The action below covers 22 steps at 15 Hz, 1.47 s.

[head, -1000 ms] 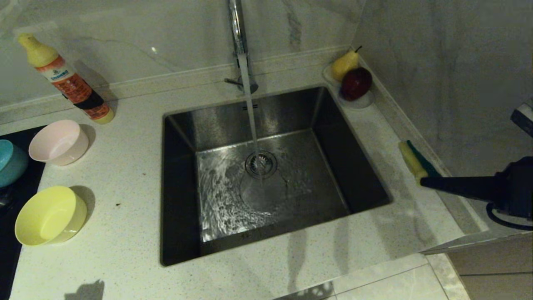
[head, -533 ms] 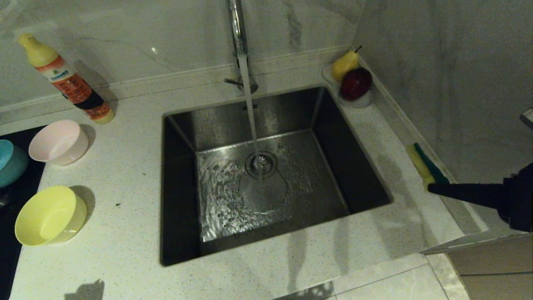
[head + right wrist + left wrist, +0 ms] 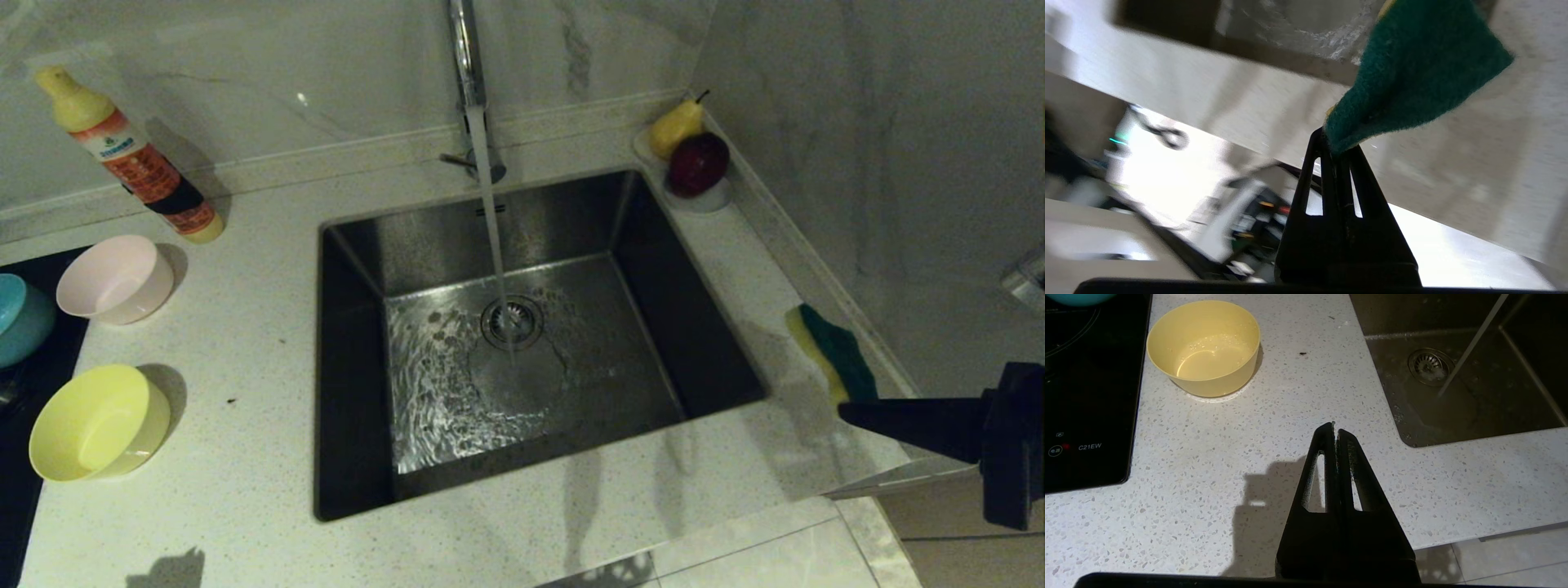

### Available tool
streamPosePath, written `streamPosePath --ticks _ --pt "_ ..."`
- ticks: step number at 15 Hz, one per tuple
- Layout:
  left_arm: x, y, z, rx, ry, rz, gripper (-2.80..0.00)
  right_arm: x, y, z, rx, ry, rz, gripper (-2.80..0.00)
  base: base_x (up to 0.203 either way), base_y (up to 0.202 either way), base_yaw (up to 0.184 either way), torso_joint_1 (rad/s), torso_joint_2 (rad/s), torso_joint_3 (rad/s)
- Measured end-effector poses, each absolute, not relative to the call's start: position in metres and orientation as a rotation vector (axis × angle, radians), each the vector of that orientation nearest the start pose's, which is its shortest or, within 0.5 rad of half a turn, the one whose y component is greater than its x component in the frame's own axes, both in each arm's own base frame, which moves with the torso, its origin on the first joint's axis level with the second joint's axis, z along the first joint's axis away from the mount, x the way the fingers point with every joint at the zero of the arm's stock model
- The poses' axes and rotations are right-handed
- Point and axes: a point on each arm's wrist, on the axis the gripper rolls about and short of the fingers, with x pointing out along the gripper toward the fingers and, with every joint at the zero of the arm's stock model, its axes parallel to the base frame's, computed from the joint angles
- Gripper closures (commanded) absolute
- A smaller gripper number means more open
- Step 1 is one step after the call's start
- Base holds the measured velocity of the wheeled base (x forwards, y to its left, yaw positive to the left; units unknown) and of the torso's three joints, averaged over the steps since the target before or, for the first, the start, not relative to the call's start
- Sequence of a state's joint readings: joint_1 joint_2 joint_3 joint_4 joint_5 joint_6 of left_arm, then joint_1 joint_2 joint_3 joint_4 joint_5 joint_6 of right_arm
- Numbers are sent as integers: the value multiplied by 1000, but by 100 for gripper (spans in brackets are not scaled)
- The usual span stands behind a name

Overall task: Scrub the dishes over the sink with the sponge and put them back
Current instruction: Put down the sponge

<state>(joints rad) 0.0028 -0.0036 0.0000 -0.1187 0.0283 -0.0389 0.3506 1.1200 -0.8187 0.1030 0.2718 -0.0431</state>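
The right pincer (image 3: 849,408) pinched one corner of the sponge (image 3: 833,353) beside the sink (image 3: 702,327), above the tabletop (image 3: 245,490). A firm hold mattered before carrying it over. The left pincer (image 3: 1334,430) hung pressed together, empty, near the yellow bowl (image 3: 1203,347).

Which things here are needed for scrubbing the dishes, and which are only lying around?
Needed:
sponge, pinched by right gripper
pink bowl
yellow bowl
blue bowl
sink
running tap

Lying around:
detergent bottle
pear
red apple
stove top
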Motion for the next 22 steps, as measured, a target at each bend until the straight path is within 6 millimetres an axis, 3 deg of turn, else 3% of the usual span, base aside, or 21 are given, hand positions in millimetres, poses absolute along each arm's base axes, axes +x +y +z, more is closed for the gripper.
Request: streamPosePath --ticks 4,7,15,19,22 --pt "-24 1 88 -41 -123 29 0 126 72 236 -252 389 529 0 0 0 0 0 0 0" --pt "-24 1 88 -41 -123 29 0 122 71 231 -367 376 431 0 0 0 0 0 0 0" --pt "-24 1 88 -41 -122 29 0 110 62 205 -467 434 295 0 0 0 0 0 0 0" --pt "-24 1 88 -41 -121 29 0 114 67 199 -476 421 280 0 0 0 0 0 0 0" --pt "-24 1 88 -41 -121 29 0 129 74 180 -469 414 264 0 0 0 0 0 0 0"
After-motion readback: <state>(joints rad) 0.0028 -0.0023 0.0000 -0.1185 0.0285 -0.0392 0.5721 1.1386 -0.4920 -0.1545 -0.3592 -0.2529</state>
